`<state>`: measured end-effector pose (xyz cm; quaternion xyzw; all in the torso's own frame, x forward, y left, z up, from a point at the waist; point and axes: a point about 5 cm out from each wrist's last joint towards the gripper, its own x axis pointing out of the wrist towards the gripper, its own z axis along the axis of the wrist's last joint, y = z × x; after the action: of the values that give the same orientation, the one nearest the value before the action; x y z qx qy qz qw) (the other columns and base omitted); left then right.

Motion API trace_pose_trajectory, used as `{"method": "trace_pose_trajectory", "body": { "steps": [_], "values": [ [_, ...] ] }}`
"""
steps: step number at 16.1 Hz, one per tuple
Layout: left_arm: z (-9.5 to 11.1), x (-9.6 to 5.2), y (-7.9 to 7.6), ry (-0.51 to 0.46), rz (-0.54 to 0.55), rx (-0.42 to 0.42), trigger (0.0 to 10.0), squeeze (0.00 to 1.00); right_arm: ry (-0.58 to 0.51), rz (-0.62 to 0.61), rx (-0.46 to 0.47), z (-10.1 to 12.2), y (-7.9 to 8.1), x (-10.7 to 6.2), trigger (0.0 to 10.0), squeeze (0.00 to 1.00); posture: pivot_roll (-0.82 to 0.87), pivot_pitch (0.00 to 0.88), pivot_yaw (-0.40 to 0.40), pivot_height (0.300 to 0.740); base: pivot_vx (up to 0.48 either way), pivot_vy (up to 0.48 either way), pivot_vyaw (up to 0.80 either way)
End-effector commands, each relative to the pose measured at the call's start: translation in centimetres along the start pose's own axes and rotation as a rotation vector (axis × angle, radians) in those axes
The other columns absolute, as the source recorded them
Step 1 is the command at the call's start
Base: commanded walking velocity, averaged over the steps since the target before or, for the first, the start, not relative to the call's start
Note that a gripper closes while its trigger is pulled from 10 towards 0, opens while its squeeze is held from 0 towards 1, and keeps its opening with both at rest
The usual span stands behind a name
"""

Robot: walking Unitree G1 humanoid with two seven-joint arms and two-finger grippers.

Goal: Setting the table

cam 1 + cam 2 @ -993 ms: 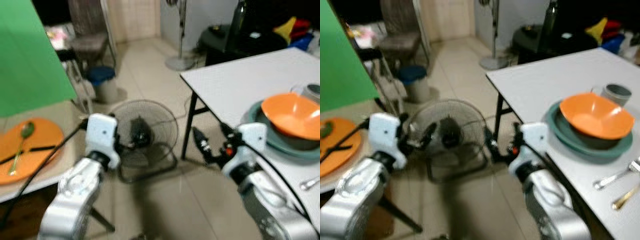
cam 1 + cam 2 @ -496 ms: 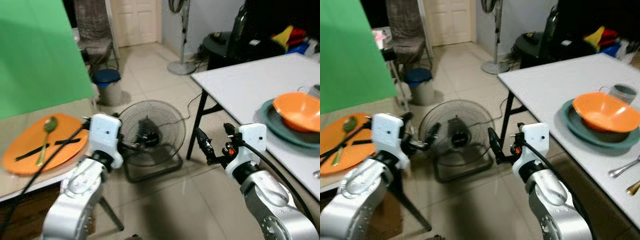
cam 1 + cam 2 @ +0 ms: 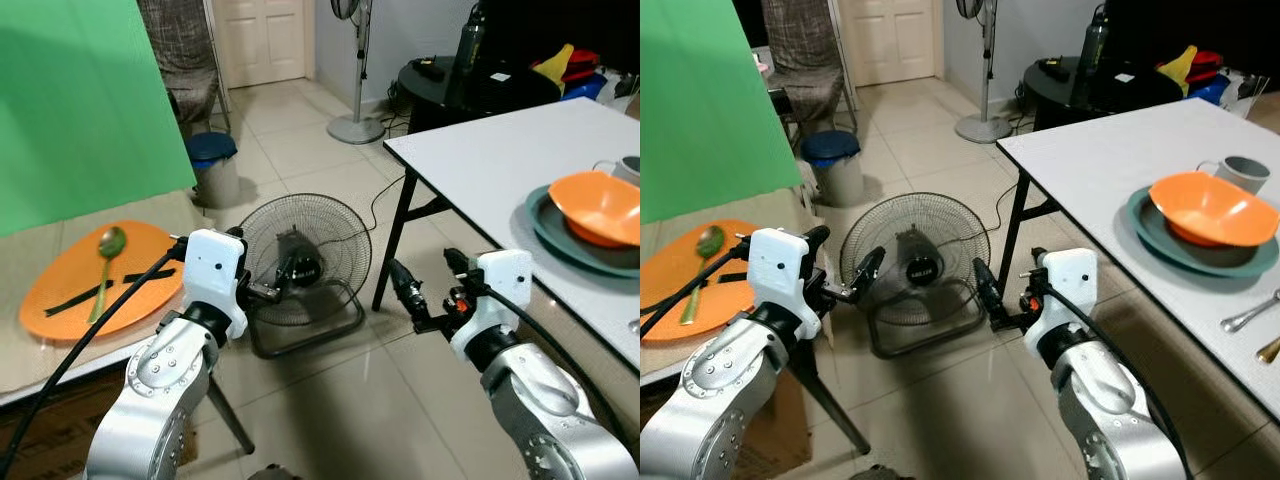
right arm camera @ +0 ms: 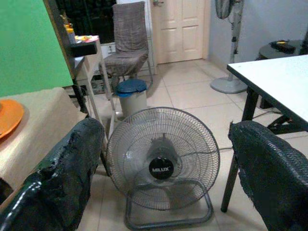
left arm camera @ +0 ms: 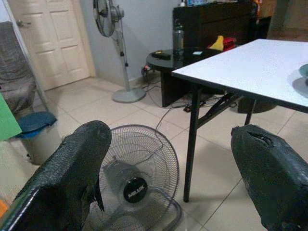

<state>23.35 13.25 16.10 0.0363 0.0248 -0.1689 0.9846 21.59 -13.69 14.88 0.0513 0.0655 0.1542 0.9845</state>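
Observation:
An orange plate (image 3: 75, 305) lies on the cloth-covered table (image 3: 30, 355) at my left, with a green spoon (image 3: 105, 255) and black chopsticks (image 3: 100, 290) on it. On the white table (image 3: 1090, 160) at my right, an orange bowl (image 3: 1210, 208) sits in a teal plate (image 3: 1150, 235), with a grey mug (image 3: 1245, 172) behind it. A silver utensil (image 3: 1245, 318) and a gold one (image 3: 1270, 350) lie nearer to me. My left gripper (image 3: 845, 270) and right gripper (image 3: 428, 290) hang open over the floor between the tables, with nothing between their fingers.
A floor fan (image 3: 915, 260) stands on the tiles between the two tables, just beyond both grippers. Farther back are a blue-lidded bin (image 3: 830, 165), a chair (image 3: 805, 60), a pedestal fan (image 3: 980, 120) and a black round table (image 3: 1090, 85). A green screen stands at the left.
The camera has swung and steadied, so the blur is gone and the left table with the orange plate shows more fully. Both arms have moved slightly.

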Motion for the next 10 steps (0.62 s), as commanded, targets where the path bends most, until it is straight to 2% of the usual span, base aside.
{"method": "trace_pose_trajectory", "body": {
  "steps": [1,10],
  "values": [
    [0.06,-0.09,0.3,0.004,0.008,0.005,10.0,0.0,-0.011,0.031,0.011,0.11,0.53,0.16,10.0,1.0,0.1,0.0,0.053,0.74,0.0,0.311,0.63],
    [0.02,-0.18,0.33,0.007,0.007,0.008,10.0,0.0,-0.007,0.032,0.028,-0.05,0.54,0.12,10.0,1.0,0.1,0.0,0.053,0.74,0.0,0.317,0.0]
  ]
}}
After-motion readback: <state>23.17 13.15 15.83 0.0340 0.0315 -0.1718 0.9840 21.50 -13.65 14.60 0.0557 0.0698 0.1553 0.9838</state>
